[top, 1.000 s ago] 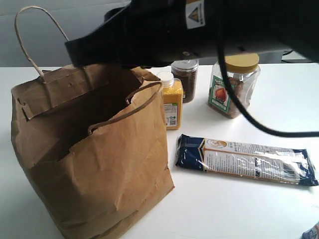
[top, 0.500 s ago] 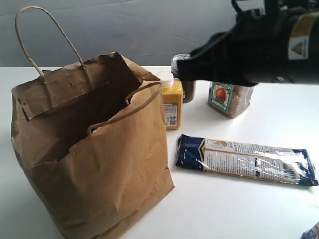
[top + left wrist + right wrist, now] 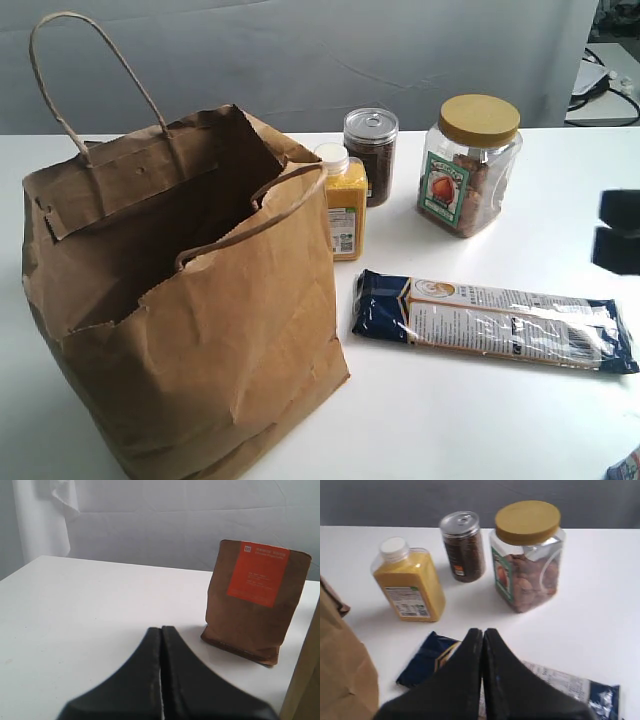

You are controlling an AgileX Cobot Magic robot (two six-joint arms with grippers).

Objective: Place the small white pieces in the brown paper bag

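Observation:
The brown paper bag (image 3: 190, 330) stands open on the left of the white table, and its edge shows in both wrist views (image 3: 306, 680) (image 3: 342, 680). No small white pieces show in any view; the bag's inside is dark. My left gripper (image 3: 161, 630) is shut with nothing in it, well above the table near a small brown pouch. My right gripper (image 3: 483, 631) is shut and empty above the blue packet (image 3: 422, 660). In the exterior view only a dark part of the right arm (image 3: 620, 232) shows at the right edge.
Right of the bag stand a yellow bottle with a white screw cap (image 3: 343, 205), a dark jar with a metal lid (image 3: 371, 155) and a big jar with a yellow lid (image 3: 470, 165). A blue packet (image 3: 495, 320) lies flat in front. A small brown pouch with an orange label (image 3: 255, 600) stands upright.
The right arm, which hung across the top of the view above the bag, has swung right and down; only a dark bit remains at the right edge. Nothing on the table moved.

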